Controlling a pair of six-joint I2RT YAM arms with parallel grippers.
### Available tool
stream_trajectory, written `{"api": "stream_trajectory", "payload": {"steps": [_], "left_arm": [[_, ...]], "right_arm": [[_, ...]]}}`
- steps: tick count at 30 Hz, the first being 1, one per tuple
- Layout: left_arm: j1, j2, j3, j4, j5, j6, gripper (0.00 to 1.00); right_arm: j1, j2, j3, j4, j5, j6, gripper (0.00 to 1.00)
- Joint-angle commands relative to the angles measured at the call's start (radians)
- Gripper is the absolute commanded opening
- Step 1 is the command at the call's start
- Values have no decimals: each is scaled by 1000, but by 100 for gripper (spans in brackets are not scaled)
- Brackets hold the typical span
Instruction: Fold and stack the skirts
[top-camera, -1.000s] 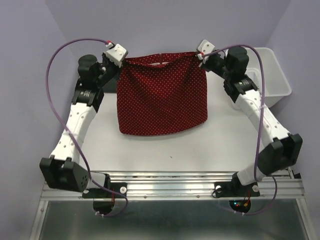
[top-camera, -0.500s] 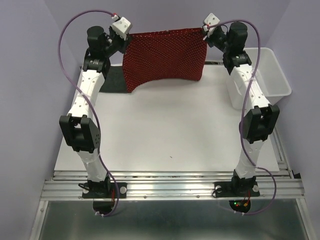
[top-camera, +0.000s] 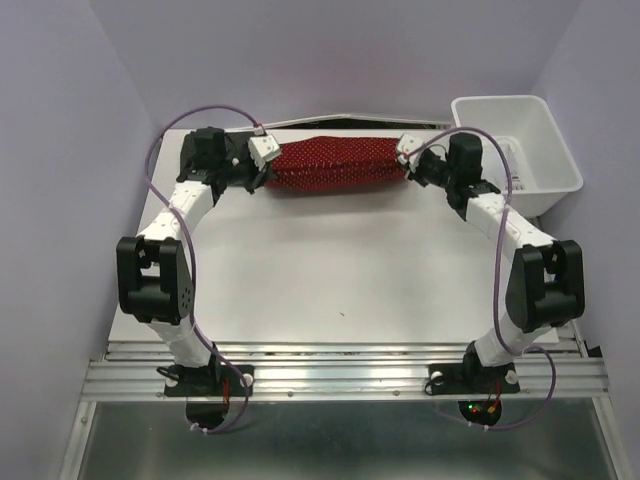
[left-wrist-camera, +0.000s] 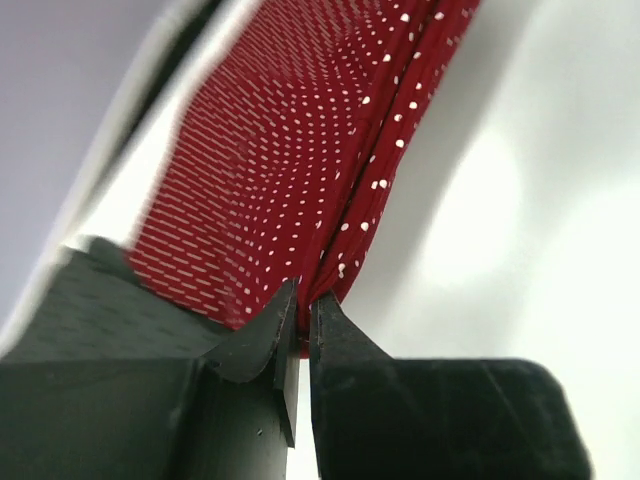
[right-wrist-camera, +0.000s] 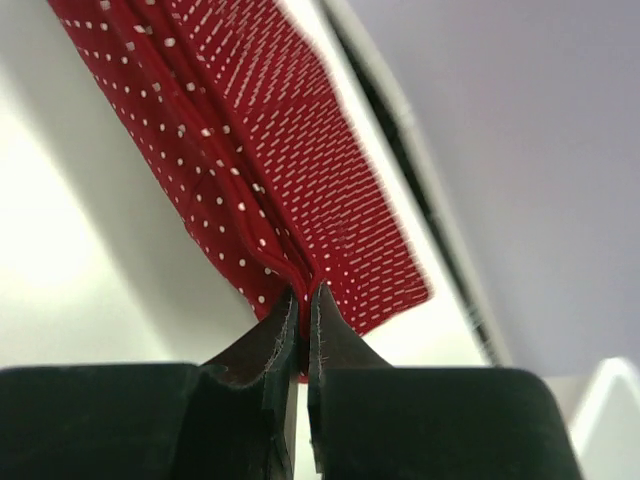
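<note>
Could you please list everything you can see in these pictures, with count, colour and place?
red skirt: one, red with tiny white dots, bunched into a long strip at the far edge of the table, held at both ends
bin: one, white plastic, far right corner; its contents cannot be made out
table: one, white top, under everything
rail: one, silver metal, along the near edge, carrying both arm bases
cables: two, purple, one looping along each arm
left gripper: one, black fingers, shut on the skirt's left end
right gripper: one, black fingers, shut on the skirt's right end
</note>
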Motion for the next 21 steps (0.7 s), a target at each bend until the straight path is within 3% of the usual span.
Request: {"api": "stream_trajectory", "payload": {"steps": [1,8,12,16,19,21], "left_arm": [[5,-44,-83,-231,109,221,1],[-5,-115,-264,-416,94,404,2],[-6,-138,-269,-523,96,465,0],[-6,-153,-260,-549,108,453,0],[-24,-144,-264,-595,73,500,0],[-28,-151,-282,-611,62,550,2]], "right_arm": [[-9,-122,-164,-5,-41,-132,1],[-9,-249,-324,-209,-54,-264,1],[-9,-317,-379,-252,-55,-258,1],[-9,-311,-323,-305,-64,-252,1],[-9,-314,-306,-489,-89,-427,1],[-9,-334,-333,-520,-92,-472,1]]}}
